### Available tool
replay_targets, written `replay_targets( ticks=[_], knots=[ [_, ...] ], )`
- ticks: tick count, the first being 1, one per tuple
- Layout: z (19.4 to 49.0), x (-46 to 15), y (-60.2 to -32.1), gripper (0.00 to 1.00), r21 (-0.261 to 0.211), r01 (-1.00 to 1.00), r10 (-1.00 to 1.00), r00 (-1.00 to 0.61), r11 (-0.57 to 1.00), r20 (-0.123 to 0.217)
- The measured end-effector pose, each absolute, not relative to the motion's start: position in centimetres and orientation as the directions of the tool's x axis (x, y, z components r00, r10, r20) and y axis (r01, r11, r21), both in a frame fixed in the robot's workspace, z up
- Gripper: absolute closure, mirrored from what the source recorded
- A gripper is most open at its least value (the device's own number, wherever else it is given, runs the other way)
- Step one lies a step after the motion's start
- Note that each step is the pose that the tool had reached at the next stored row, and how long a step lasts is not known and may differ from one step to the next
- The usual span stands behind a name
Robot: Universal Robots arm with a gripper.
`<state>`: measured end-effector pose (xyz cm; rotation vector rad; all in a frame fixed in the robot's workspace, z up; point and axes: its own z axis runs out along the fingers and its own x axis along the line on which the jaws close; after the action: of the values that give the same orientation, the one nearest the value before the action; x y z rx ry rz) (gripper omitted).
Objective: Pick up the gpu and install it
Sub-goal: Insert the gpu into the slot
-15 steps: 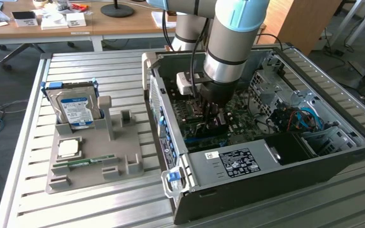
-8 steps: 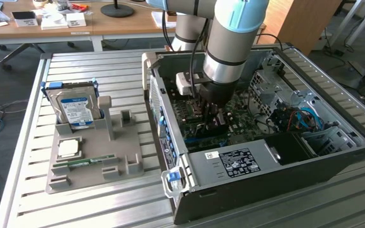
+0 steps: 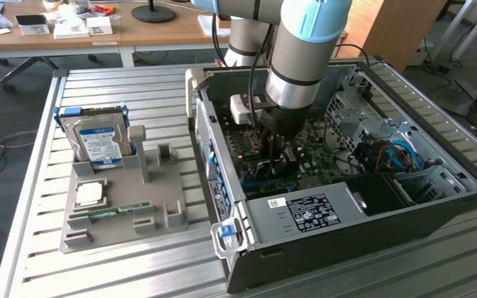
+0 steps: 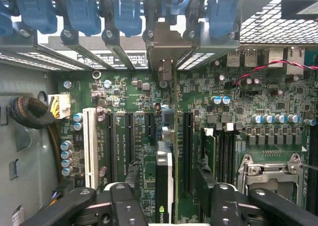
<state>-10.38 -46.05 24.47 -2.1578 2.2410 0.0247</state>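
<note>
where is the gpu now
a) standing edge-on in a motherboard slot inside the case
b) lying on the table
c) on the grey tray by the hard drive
a: the gpu stands upright on the motherboard, between the open gripper fingers, inside the case.

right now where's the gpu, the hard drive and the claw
gpu (image 4: 164, 186), wrist view, its top edge, standing in the motherboard slot
hard drive (image 3: 99, 144), exterior view, its blue-white label
claw (image 4: 166, 206), wrist view, midway between its open fingertips, either side of the gpu
</note>
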Motion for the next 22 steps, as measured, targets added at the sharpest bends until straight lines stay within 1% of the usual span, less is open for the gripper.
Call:
replay_targets(
  ticks=[12,22],
  knots=[
    [24.7,-10.4,-46.1,0.43,-0.010,-0.999,-0.999,-0.038,0.038,-0.033],
    [26.9,-10.4,-46.1,0.43,-0.010,-0.999,-0.999,-0.038,0.038,-0.035]
  ],
)
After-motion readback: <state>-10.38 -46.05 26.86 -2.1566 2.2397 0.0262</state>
